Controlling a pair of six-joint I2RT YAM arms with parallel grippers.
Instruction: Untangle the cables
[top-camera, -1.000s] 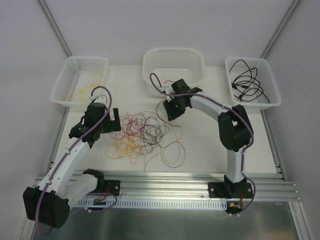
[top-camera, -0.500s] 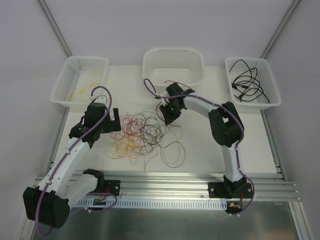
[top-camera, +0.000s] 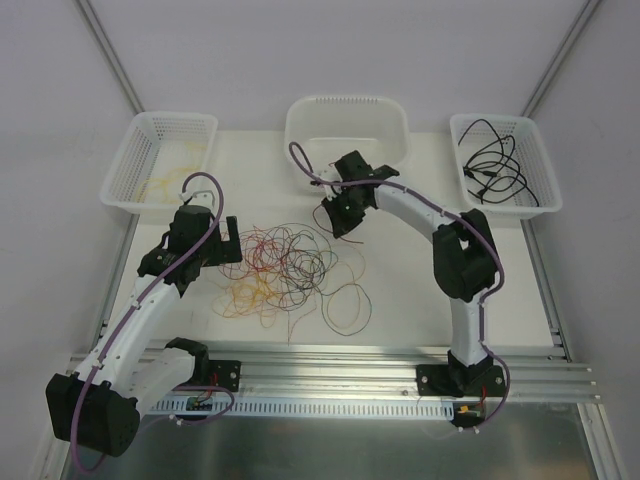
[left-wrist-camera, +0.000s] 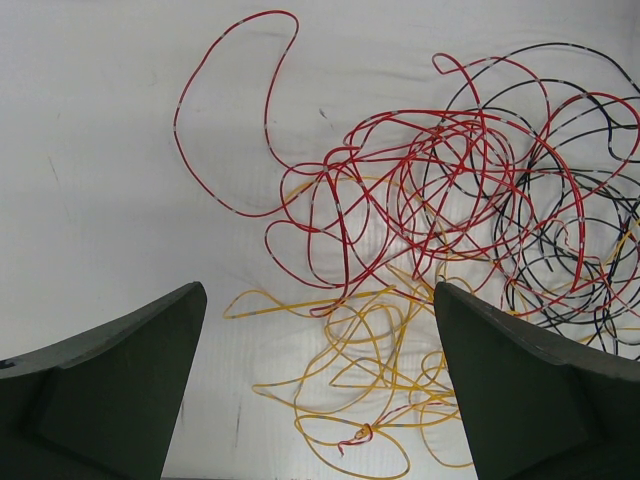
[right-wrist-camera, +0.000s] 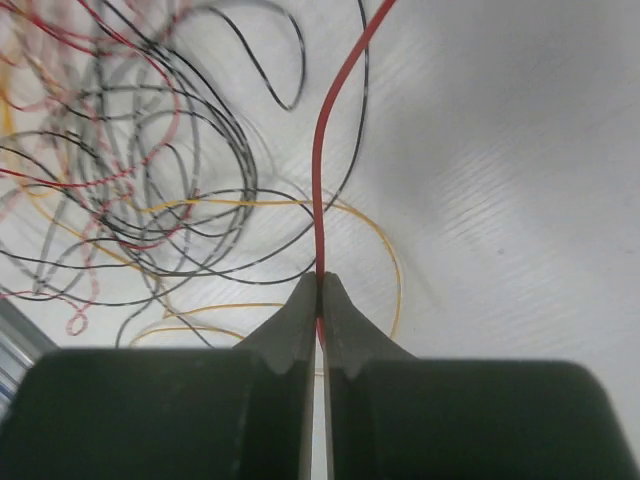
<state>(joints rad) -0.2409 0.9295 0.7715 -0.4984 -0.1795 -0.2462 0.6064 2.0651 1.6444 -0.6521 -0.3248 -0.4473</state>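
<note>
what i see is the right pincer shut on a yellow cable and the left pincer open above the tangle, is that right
Not quite: the right pincer is shut on a red cable, not a yellow one; the right wrist view shows it. The left pincer is open above the tangle, as you said.

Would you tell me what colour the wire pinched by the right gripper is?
Red; the thin flexible wire shows best in the right wrist view.
</note>
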